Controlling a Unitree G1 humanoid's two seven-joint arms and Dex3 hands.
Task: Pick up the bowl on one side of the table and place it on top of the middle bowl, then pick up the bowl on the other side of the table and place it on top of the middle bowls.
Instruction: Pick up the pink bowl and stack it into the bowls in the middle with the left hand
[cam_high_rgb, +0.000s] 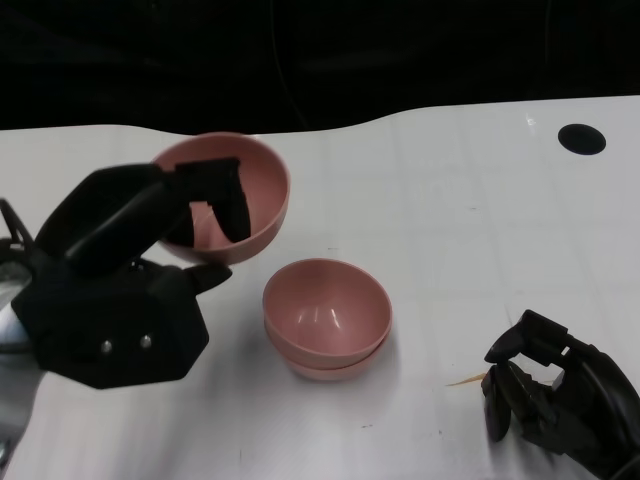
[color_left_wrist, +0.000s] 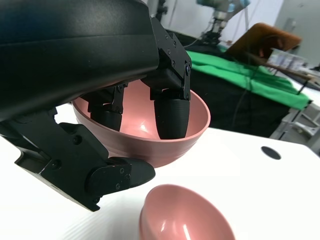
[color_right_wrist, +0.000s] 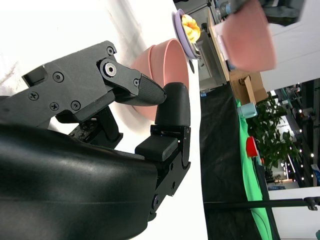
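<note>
Three pink bowls: a stack of two nested bowls at the table's middle, and one held bowl toward its far edge. Two black hands.

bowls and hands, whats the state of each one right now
held bowl: upright, gripped by the left hand, fingers inside its rim, off to the side of the stack
stacked bowls: two nested, upright, empty, on the table
left hand: gripping the held bowl
right hand: fingers curled, holding nothing
</note>
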